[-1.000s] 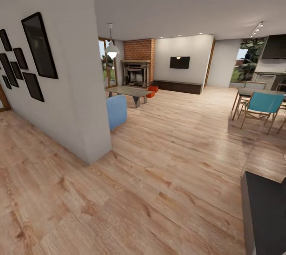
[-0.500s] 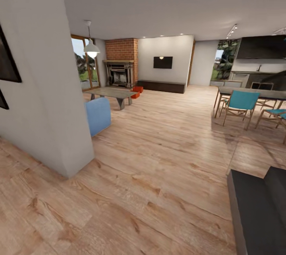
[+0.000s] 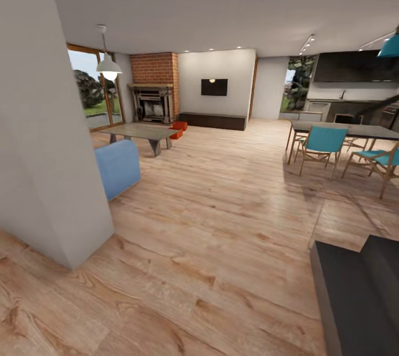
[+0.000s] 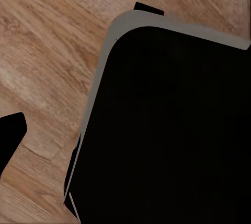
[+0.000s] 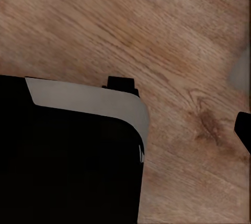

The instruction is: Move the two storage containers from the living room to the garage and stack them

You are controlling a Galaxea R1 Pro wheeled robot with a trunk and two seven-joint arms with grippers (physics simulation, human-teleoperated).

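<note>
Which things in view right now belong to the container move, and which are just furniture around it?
Belongs to the job:
- two storage containers, red-orange, on the wood floor near the fireplace, far across the living room

Just lying about:
- coffee table
- blue sofa
- dining table with teal chairs
- wall TV
- pendant lamp

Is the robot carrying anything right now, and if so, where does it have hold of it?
Nothing, as far as shows: both storage containers sit on the living room floor by the brick fireplace, far ahead. Neither gripper's state can be told.
</note>
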